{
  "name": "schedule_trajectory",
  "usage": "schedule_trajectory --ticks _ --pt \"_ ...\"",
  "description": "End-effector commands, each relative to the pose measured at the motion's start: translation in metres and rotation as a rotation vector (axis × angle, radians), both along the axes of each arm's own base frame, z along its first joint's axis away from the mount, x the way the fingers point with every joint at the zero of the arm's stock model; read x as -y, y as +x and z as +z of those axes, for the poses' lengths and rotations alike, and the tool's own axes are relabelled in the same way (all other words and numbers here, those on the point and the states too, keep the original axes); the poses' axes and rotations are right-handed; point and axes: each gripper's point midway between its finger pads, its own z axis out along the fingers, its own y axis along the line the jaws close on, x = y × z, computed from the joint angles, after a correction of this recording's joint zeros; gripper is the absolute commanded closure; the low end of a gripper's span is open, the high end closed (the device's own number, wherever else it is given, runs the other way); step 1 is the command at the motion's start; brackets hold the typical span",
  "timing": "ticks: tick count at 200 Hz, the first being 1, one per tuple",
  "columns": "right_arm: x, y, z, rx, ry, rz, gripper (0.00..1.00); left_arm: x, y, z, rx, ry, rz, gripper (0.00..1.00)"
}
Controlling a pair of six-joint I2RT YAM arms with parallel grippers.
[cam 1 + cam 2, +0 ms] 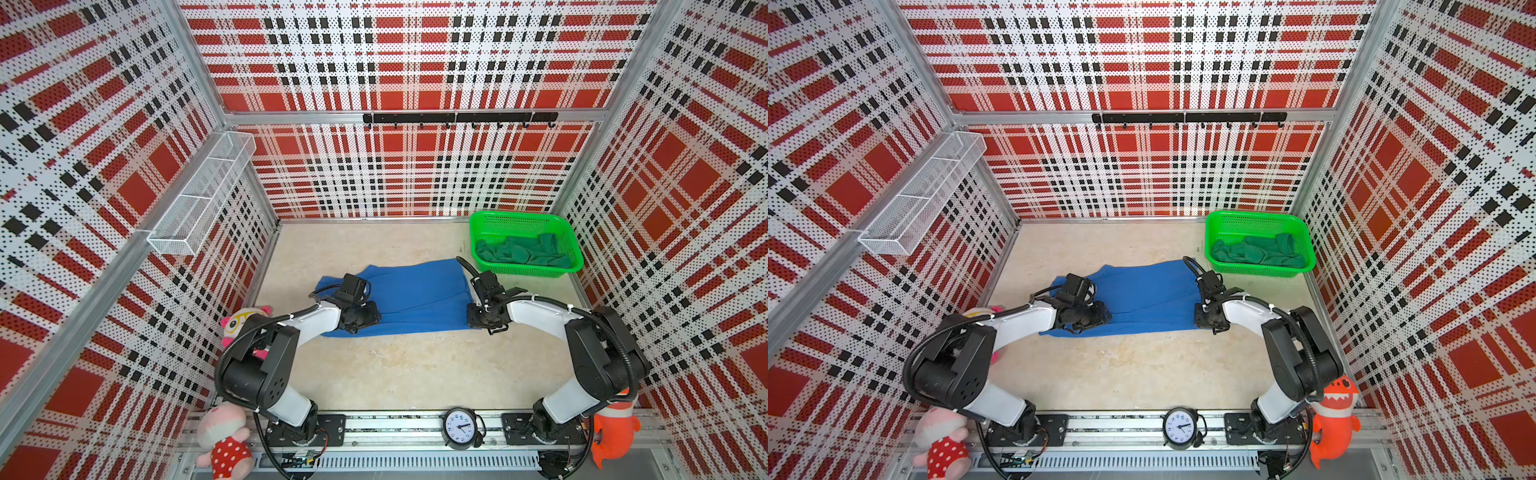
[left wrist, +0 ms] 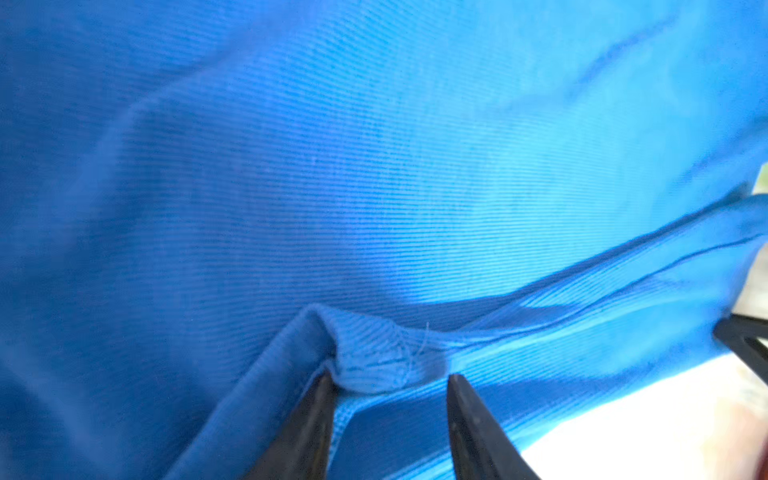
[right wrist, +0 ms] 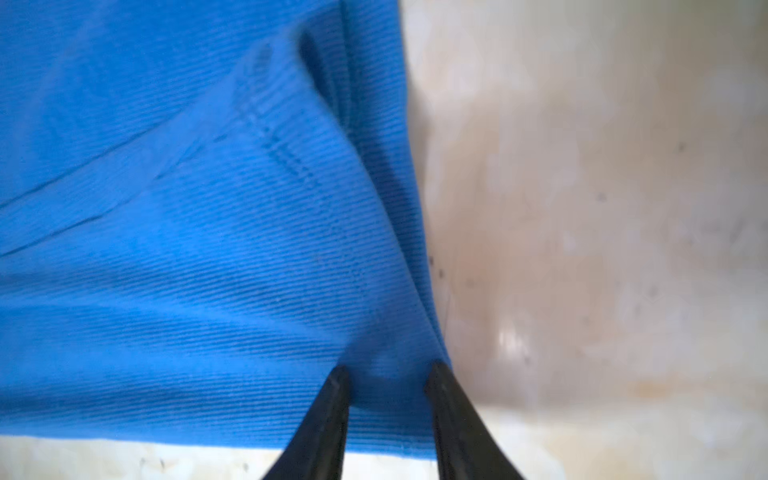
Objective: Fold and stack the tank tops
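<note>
A clock (image 1: 458, 428) stands at the near edge, between the two arm bases. Beyond it the pale table (image 1: 415, 370) is bare up to the blue top (image 1: 415, 295).

The blue top lies spread across the middle of the table, its long side running left to right. Both arms reach down onto its near edge.

The left pincer (image 2: 390, 380) is at the near-left part of the blue top. In the left wrist view its two dark fingers (image 2: 316, 415) stand part-way apart, still open around a small bunched fold of stitched hem between the tips.

The right pincer (image 3: 386, 374) is at the near-right corner. Its jaws are still part open over the cloth there, and the blue fabric lies flat under the tips, with bare table just to its right.

Farther back, in the far right corner, sits the green basket (image 1: 528, 271), just beyond the right end of the blue top. The green top (image 1: 523, 251) lies crumpled inside it.
</note>
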Motion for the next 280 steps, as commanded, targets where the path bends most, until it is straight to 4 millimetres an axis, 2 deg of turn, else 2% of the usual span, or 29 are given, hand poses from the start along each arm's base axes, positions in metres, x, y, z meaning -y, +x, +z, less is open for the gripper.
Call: schedule_trajectory --ticks 1,17,28,41,61,71,81,109,132,163,190,214,249,280 --pt "0.015 -0.062 -0.015 -0.184 -0.068 -0.019 0.62 -0.015 -0.069 -0.022 -0.212 0.044 0.033 0.52" --pt "0.003 -0.068 -0.003 -0.172 0.008 0.005 0.60 -0.021 -0.071 -0.011 -0.186 0.055 0.055 0.51" --pt "-0.005 -0.056 0.017 -0.108 0.041 0.040 0.57 -0.028 -0.052 0.007 -0.115 0.069 0.075 0.49" --pt "-0.013 -0.031 0.048 0.006 0.041 0.115 0.54 -0.034 -0.022 0.033 -0.038 0.097 0.068 0.48" --pt "-0.017 0.017 0.093 0.211 -0.016 0.186 0.51 -0.037 0.035 0.076 0.096 0.156 0.039 0.46" --pt "-0.021 0.040 0.109 0.286 -0.027 0.218 0.51 -0.038 0.063 0.088 0.152 0.201 0.031 0.46" --pt "-0.024 0.062 0.117 0.323 -0.034 0.235 0.51 -0.040 0.086 0.090 0.173 0.239 0.028 0.46" --pt "-0.027 0.110 0.117 0.355 -0.064 0.230 0.53 -0.036 0.136 0.076 0.212 0.285 0.044 0.46" --pt "-0.029 0.135 0.116 0.348 -0.093 0.212 0.53 -0.033 0.155 0.061 0.213 0.304 0.060 0.46" --pt "-0.028 0.158 0.098 0.313 -0.105 0.203 0.54 -0.038 0.159 0.031 0.178 0.343 0.058 0.46" --pt "-0.024 0.173 0.080 0.286 -0.086 0.180 0.55 -0.041 0.168 0.022 0.187 0.329 0.073 0.46" --pt "-0.023 0.181 0.064 0.261 -0.077 0.172 0.56 -0.033 0.174 0.016 0.181 0.311 0.055 0.49" --pt "-0.021 0.192 0.042 0.218 -0.070 0.164 0.57 -0.030 0.166 -0.005 0.129 0.317 0.028 0.55" --pt "-0.031 0.199 0.026 0.195 -0.038 0.197 0.58 -0.030 0.163 -0.013 0.111 0.321 0.027 0.60"
